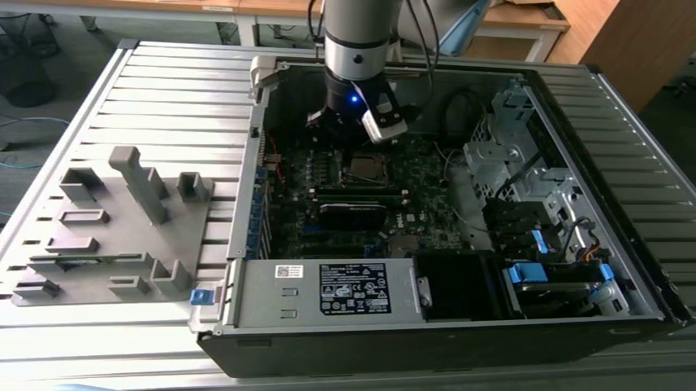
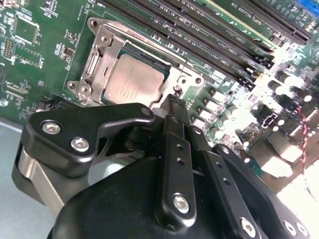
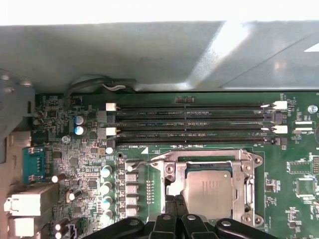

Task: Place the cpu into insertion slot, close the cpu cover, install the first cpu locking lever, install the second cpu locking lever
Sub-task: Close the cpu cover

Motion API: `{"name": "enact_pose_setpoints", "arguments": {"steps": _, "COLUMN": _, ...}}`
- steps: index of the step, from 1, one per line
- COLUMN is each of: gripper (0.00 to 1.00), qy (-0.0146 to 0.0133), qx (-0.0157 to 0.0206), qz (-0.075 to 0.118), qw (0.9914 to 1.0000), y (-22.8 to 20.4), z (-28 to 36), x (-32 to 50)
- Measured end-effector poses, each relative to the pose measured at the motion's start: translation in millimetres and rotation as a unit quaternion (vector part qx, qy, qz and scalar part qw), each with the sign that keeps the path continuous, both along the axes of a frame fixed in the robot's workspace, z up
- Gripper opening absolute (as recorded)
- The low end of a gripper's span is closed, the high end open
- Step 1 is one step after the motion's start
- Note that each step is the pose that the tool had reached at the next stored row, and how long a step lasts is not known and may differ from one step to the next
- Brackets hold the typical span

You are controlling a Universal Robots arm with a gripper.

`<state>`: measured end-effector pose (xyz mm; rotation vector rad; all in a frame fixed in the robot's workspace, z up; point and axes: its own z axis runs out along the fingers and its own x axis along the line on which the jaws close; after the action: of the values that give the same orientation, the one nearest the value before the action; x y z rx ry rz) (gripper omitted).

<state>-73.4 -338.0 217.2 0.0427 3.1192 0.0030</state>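
Observation:
The cpu [image 3: 209, 191] [image 2: 132, 82], a dull silver square, lies flat in the insertion slot [image 1: 364, 167] on the green motherboard. The cpu cover [image 3: 172, 175] [image 2: 94, 64], a silver frame plate, lies down around the chip. A thin wire lever with a hooked end [image 3: 131, 166] runs beside the socket. My gripper [image 2: 175, 102] [image 3: 174, 201] [image 1: 350, 130] hangs just over the socket's edge next to the chip. Its black fingers are pressed together at the tips and nothing shows between them.
Long black memory slots [image 3: 194, 119] run beside the socket, and capacitors [image 3: 105, 172] stand close by. The case wall [image 3: 149, 55] rises past them. A labelled grey power-supply box [image 1: 326, 289], drive bays [image 1: 511, 155] and a grey fixture block [image 1: 109, 220] show in the exterior view.

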Motion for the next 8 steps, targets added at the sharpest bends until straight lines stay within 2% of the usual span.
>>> {"name": "enact_pose_setpoints", "arguments": {"steps": 2, "gripper": 0.11, "qy": 0.0000, "qx": 0.0000, "qz": 0.000, "qw": 1.00000, "y": 0.0, "z": 2.7, "x": 0.0}}
{"name": "enact_pose_setpoints", "arguments": {"steps": 8, "gripper": 0.11, "qy": 0.0000, "qx": 0.0001, "qz": 0.000, "qw": 1.00000, "y": 0.0, "z": 3.1, "x": 0.0}}
